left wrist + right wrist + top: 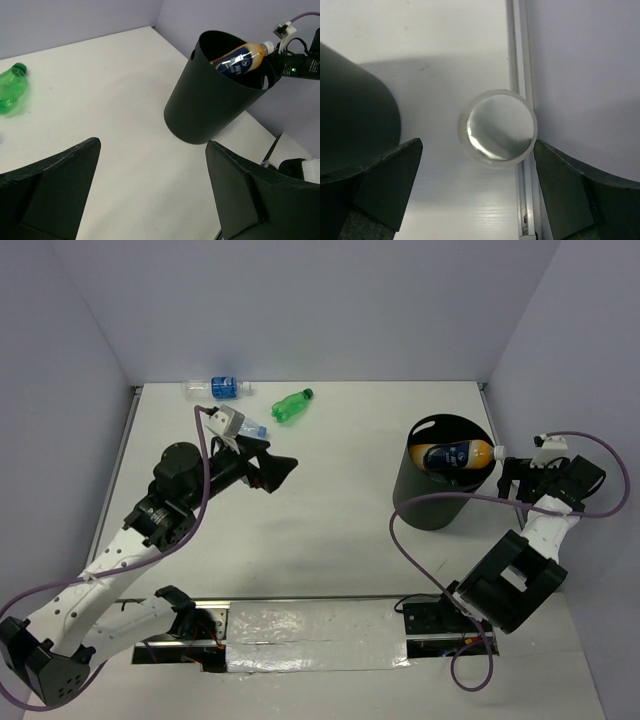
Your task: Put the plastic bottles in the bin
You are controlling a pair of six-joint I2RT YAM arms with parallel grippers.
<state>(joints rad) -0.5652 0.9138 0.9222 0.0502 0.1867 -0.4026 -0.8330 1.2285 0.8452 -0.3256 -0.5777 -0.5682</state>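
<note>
The white table is holding up a black bin standing on its right side, while a green bottle, a clear bottle and another clear bottle are lying near its far edge.

Left tool and right tool both gape wide apart.

Legible text, brands, numbers: none. Orange bottle, lying in the mouth of the bin: dark blue label with white marks, one a small round emblem in the left wrist view, all too blurred to read. Clear bottle, lying left of the green bottle: blue label band, print too small to make out. Green bottle: no lettering can be made out.
</note>
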